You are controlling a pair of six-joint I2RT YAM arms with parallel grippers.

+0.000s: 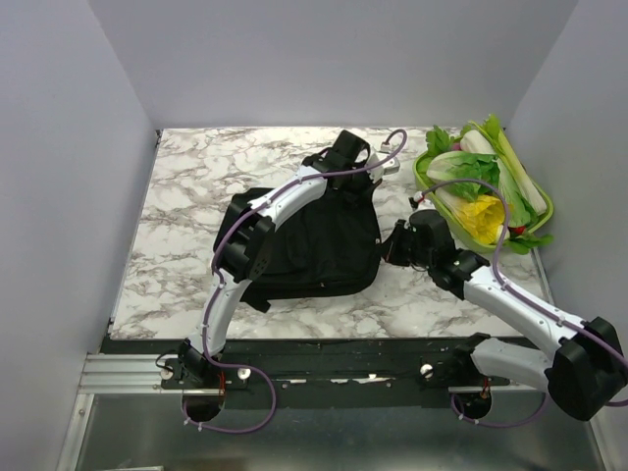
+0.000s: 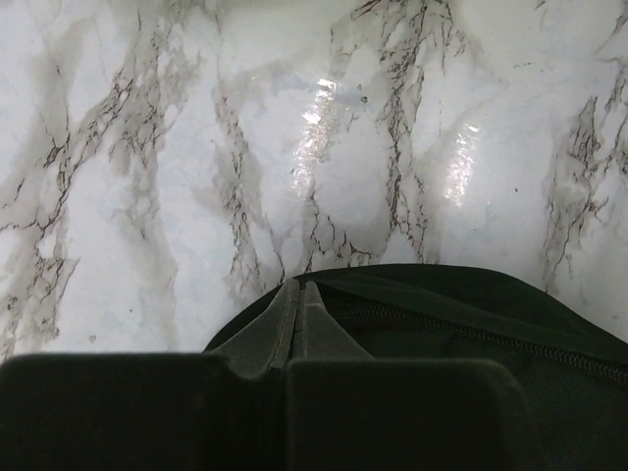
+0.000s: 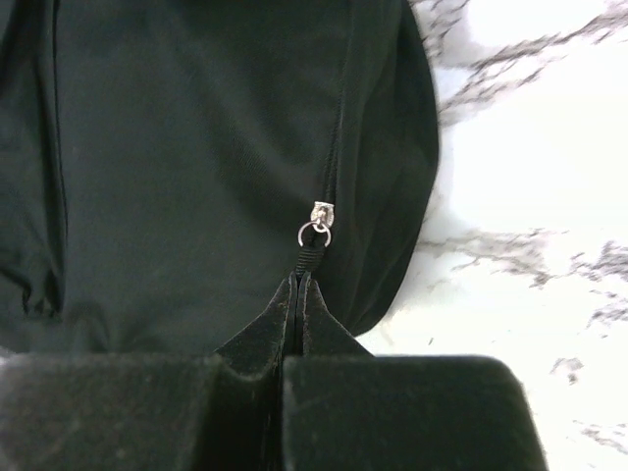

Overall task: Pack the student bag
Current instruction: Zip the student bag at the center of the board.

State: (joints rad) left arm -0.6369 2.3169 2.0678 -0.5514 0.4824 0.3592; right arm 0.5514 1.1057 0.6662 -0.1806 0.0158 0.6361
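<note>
The student bag (image 1: 314, 240), a soft black backpack, lies flat in the middle of the marble table. My left gripper (image 1: 339, 165) is at the bag's far top edge; in the left wrist view its jaws are closed (image 2: 297, 290) right at the bag's rim (image 2: 461, 304), pinching the fabric edge beside a zipper line. My right gripper (image 1: 392, 245) is at the bag's right side. In the right wrist view its jaws (image 3: 297, 285) are shut on the black cord of the zipper pull (image 3: 314, 235), with the metal slider and ring just beyond the fingertips.
A green tray (image 1: 546, 210) of leafy vegetables and a yellow item stands at the back right, close to the right arm. Grey walls enclose the table on three sides. Bare marble (image 1: 186, 196) lies left of the bag.
</note>
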